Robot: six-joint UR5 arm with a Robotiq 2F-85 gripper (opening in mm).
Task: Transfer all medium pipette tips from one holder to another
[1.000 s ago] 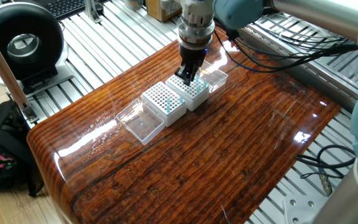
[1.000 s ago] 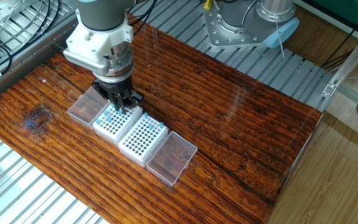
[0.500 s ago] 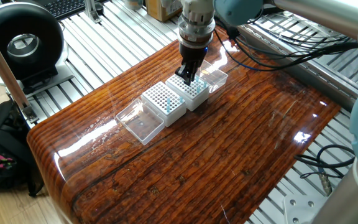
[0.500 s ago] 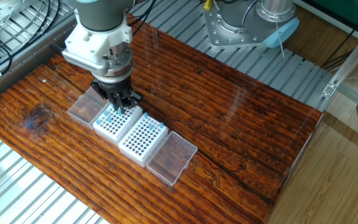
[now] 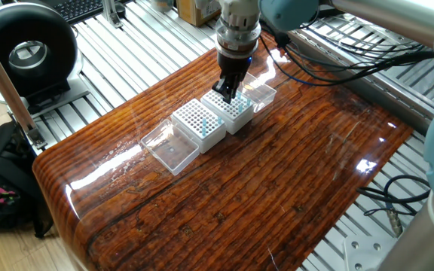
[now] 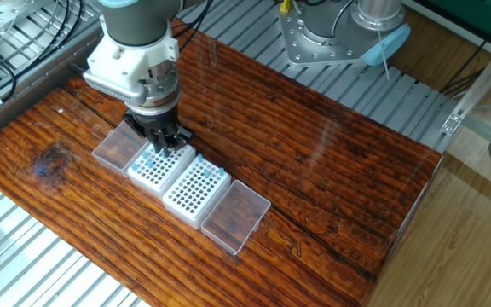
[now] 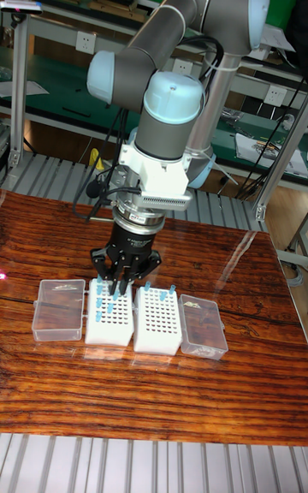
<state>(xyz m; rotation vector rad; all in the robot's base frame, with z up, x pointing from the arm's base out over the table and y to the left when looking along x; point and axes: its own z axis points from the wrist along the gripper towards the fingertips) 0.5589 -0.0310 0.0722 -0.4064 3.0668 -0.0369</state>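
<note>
On the desk (image 6: 331, 162), nearest the front edge in the tall fixed view, two white grid holders stand touching side by side, each with a clear lid lying flat just beside its outer end. The right-hand holder (image 7: 158, 321) shows only a few medium pipette tips (image 7: 159, 291) along its far row. The left-hand holder (image 7: 110, 317) carries several more light-blue cones scattered over its grid.

Directly above that left-hand holder hangs the tool (image 7: 121, 281), its dark fingers pointing straight down among the tips at the holder's far edge. The fingers look close together, but whether they grip a tip cannot be told; the tips are too small and the fingers hide them.

Judging by this, the step in hand is a pick from the fuller holder. The next move would call for a straight vertical lift so the cone clears its hole without dragging neighbours, then a short sideways shift to a free hole in the other holder.
</note>
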